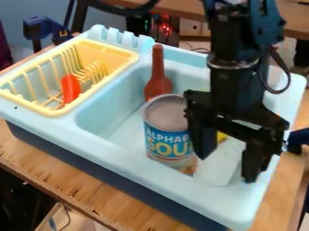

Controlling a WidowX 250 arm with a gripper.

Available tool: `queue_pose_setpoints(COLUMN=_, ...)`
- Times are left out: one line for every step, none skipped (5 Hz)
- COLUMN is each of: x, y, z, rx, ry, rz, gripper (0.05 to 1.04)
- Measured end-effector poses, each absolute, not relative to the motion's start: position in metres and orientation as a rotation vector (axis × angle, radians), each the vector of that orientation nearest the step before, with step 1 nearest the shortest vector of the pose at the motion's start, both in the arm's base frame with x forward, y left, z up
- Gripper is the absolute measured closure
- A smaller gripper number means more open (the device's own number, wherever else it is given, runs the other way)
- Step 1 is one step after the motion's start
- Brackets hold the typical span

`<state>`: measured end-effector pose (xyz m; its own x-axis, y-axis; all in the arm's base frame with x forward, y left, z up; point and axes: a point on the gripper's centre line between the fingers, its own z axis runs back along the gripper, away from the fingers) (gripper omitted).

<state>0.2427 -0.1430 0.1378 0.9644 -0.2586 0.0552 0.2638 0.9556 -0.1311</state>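
At the left of the blue sink (120, 153), 1 yellow rack (55, 111) holds 1 orange-red thing (70, 89). Right of it, in the basin, 1 red bottle (158, 81) stands upright behind 1 can (170, 146) with a blue label. The can stands just beside the gripper (226, 169), which hangs over the basin's right part. The gripper is released, its 2 fingers spread wide, grasping nothing. Seen between them are 1 pale thing (220, 166) in the basin and a bit of yellow (221, 136).
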Motion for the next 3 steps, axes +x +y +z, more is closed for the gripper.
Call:
queue_pose_setpoints(x=0.248, y=-0.132, z=0.136, rx=-0.127, ry=-0.049, rz=-0.244, gripper=0.083)
queue_pose_setpoints(x=0.251, y=-0.118, z=0.135, rx=-0.116, ry=-0.063, rz=-0.219, gripper=0.083)
queue_pose_setpoints(x=0.251, y=-0.104, z=0.135, rx=-0.100, ry=-0.064, rz=-0.195, gripper=0.083)
